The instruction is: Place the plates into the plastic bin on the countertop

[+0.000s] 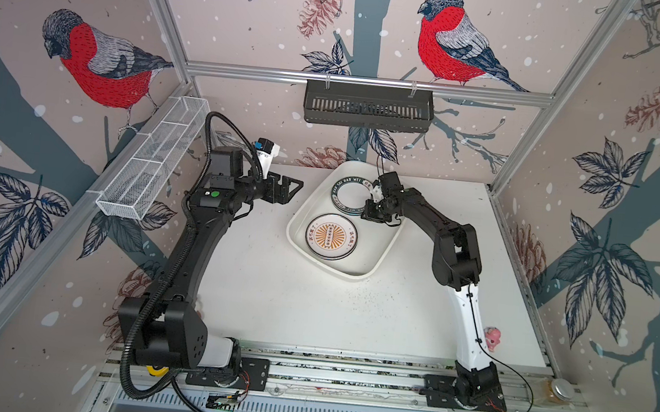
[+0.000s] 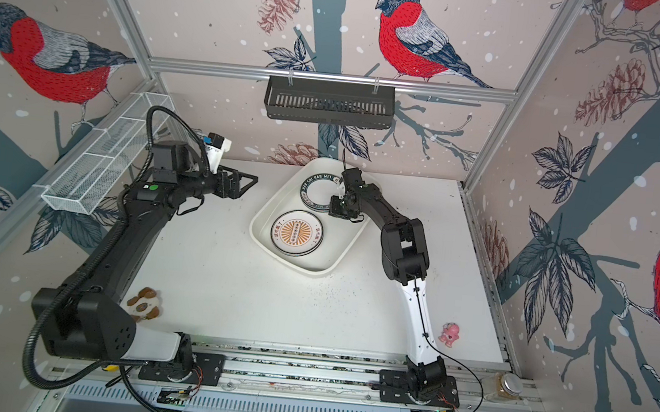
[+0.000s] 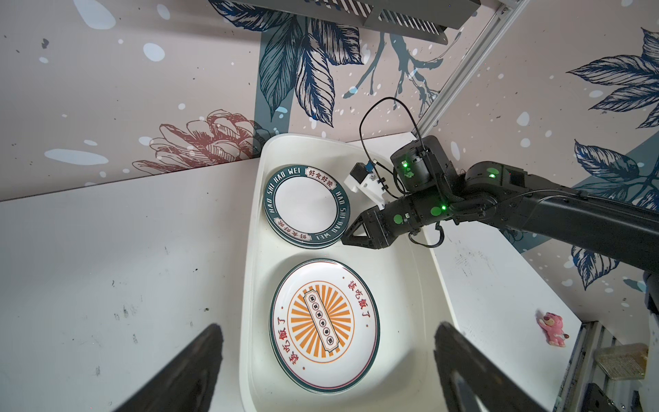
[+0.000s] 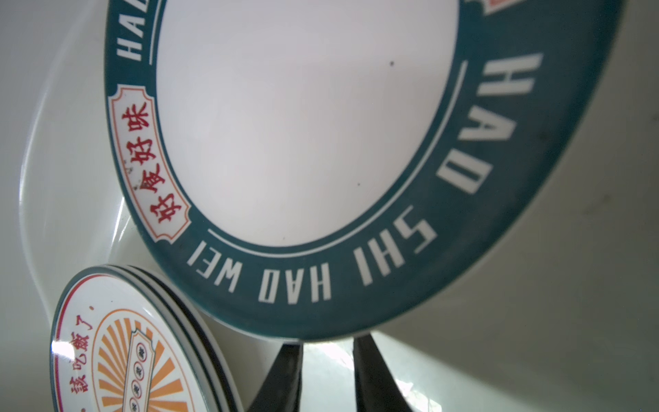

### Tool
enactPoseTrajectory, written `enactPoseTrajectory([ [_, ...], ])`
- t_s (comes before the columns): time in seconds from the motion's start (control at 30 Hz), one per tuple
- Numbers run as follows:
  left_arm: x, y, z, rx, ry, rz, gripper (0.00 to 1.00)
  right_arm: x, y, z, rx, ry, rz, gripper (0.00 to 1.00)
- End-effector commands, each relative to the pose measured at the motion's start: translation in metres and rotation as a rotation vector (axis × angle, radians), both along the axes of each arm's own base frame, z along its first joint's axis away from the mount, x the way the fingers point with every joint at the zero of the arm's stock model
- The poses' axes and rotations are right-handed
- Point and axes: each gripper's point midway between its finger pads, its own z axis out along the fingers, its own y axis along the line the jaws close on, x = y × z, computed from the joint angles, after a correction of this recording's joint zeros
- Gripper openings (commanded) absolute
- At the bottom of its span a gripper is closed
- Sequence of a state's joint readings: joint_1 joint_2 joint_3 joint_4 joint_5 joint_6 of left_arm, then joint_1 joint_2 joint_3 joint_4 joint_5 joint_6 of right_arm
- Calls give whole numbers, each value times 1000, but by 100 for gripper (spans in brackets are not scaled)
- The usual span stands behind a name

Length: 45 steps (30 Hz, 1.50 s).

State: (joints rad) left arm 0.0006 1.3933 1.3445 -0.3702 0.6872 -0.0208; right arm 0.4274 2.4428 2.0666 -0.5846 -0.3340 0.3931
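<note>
The white plastic bin [image 1: 354, 277] [image 2: 313, 271] sits at the back middle of the countertop [image 1: 309, 309]. Inside it, a stack of plates with a dark-green lettered band on top [image 1: 347, 194] [image 3: 306, 205] lies at the back. A stack with an orange sunburst plate on top [image 1: 331, 236] [image 3: 322, 324] lies in front. My right gripper [image 1: 366, 215] [image 3: 346, 238] is low in the bin at the green plate's rim. In the right wrist view its jaws [image 4: 328, 340] stand a narrow gap apart, tips hidden under that rim [image 4: 303, 321], nothing between them. My left gripper [image 1: 295, 192] [image 3: 328, 325] hangs wide open and empty, left of the bin.
A black slatted basket [image 1: 368, 106] hangs on the back rail and a white wire-mesh basket [image 1: 153, 163] on the left wall. A pink toy [image 1: 492, 339] lies beside the right arm. A brown-and-white toy [image 2: 144, 304] lies near the left arm's base. A jar [image 1: 559, 392] stands at the front right corner.
</note>
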Motion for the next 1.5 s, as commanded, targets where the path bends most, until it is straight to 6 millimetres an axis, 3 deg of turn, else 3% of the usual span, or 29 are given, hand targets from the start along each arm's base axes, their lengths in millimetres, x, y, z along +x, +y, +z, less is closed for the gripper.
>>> enactPoseTrajectory([
  [0.0, -1, -2, 9, -1, -43, -16, 92, 4, 0, 4, 0, -19, -3, 27],
  [0.17, 0, -2, 10, 2, -46, -14, 92, 0, -4, 13, -17, -30, 2, 28],
  [0.37, 2, 5, 11, 43, -63, 20, 96, -7, 0, 45, -12, -81, 26, 32],
  [0.57, 18, 24, 3, 140, -68, 122, 97, -15, 12, 113, 25, -231, 59, 35],
  [0.73, 28, 48, -11, 180, -73, 251, 98, -42, 12, 176, 121, -420, 107, 40],
  [0.87, 27, 64, -29, 160, -53, 321, 97, -63, -14, 209, 179, -541, 54, 44],
  [1.0, 28, 87, -40, 182, -55, 453, 98, -83, -55, 238, 260, -659, -40, 52],
  [1.07, 25, 98, -46, 195, -57, 519, 98, -87, -78, 241, 270, -683, -91, 55],
  [1.2, 16, 109, -67, 207, -74, 576, 98, -94, -125, 241, 250, -733, -202, 76],
  [1.27, 12, 114, -80, 219, -83, 601, 98, -95, -146, 239, 220, -766, -272, 100],
  [1.47, 2, 124, -100, 189, -151, 674, 98, -104, -193, 245, 134, -882, -362, 100],
])
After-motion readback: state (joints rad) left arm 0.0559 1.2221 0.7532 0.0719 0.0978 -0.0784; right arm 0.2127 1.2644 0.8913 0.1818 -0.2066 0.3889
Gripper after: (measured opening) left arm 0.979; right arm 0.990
